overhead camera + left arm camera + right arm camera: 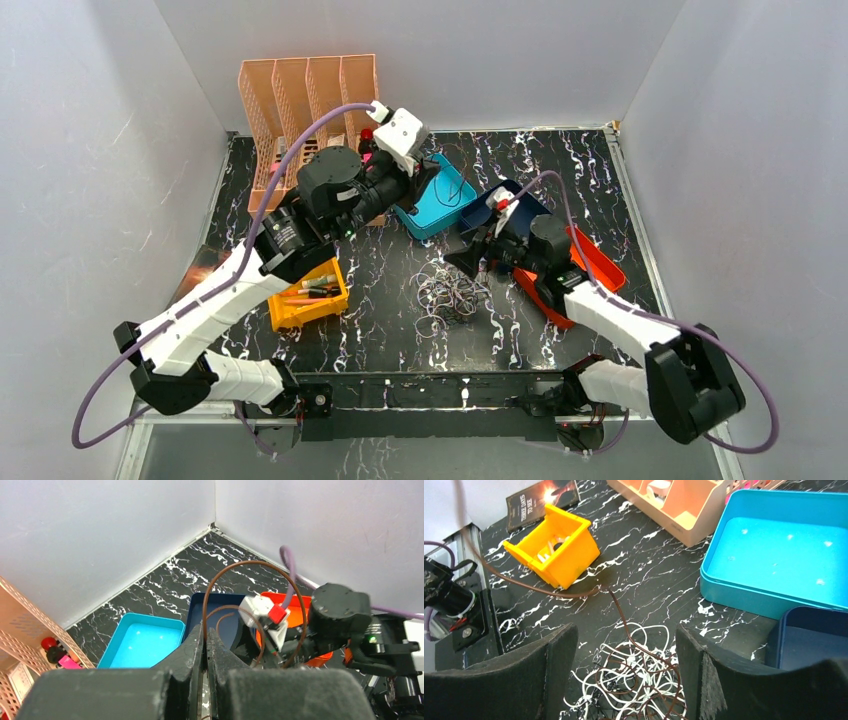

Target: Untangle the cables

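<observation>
– over mid-table in the top view, the cables (450, 295) lie in one pale-and-dark knot. my left gripper (428, 172) hangs at their 12 o'clock, above the teal tray (452, 192). my right gripper (470, 258) sits just beside them at 1 o'clock.
– is the left holding anything?
– left wrist view: yes. the left gripper (205, 632) is pinched tight on the brown cable (250, 562), which arcs up from the pads toward 1 o'clock.
– and the right?
– right wrist view: the right gripper (624, 630) gapes wide and holds nothing. the cables (634, 685) are below it at 6 o'clock, and the brown cable (621, 612) climbs out of them toward 10 o'clock.
– so how do you free it?
– my judgement: lower the right and pin the pale loops beside where the brown strand leaves. then draw the left away slowly so the knot doesn't ride along.
</observation>
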`<state>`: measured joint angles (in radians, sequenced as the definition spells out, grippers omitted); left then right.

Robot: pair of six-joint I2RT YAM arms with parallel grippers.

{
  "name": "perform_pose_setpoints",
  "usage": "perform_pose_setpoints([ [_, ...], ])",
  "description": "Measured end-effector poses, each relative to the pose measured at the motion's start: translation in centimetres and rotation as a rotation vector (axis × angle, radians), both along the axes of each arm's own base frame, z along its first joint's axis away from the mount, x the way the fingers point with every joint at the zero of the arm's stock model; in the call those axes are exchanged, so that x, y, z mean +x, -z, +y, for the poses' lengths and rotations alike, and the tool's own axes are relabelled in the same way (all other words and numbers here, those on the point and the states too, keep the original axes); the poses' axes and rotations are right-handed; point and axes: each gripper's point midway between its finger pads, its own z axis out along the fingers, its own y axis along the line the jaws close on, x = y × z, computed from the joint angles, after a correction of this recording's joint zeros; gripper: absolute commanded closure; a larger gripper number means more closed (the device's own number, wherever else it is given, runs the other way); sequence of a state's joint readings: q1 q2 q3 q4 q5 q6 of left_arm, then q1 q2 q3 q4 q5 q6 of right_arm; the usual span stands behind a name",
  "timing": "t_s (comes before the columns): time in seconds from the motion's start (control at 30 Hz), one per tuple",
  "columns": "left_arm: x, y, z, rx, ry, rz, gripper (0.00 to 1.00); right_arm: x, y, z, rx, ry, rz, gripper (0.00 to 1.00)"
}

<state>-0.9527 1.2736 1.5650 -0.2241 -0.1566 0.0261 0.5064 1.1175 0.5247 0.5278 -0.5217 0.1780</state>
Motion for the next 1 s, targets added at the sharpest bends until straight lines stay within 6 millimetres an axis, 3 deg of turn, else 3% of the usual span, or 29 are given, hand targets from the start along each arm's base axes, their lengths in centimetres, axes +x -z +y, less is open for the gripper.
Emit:
perform_pose_setpoints([
  [0.33, 0.4, -4.6, 0.0, 0.005, 0.002, -0.083, 1.00, 1.4, 4.1, 1.4, -0.035, -0.043, 0.074, 0.48],
  [0.53, 0.8, -10.3, 0.8, -0.019, -0.028, -0.212, 1.00, 1.9, 6.5, 1.9, -0.058, -0.049, 0.137, 0.60],
  [0.7, 0.9, -14.4, 2.2, -0.036, -0.077, -0.321, 1.00, 1.4, 6.4, 2.3, -0.036, -0.064, 0.150, 0.68],
  [0.9, 1.4, -15.7, 2.9, -0.012, -0.117, -0.378, 1.00, -0.3, 7.1, 2.1, -0.023, -0.069, 0.194, 0.90],
  [1.0, 1.7, -15.4, 3.0, 0.008, -0.129, -0.384, 1.00, -0.7, 5.9, 1.8, -0.004, -0.056, 0.189, 0.93],
])
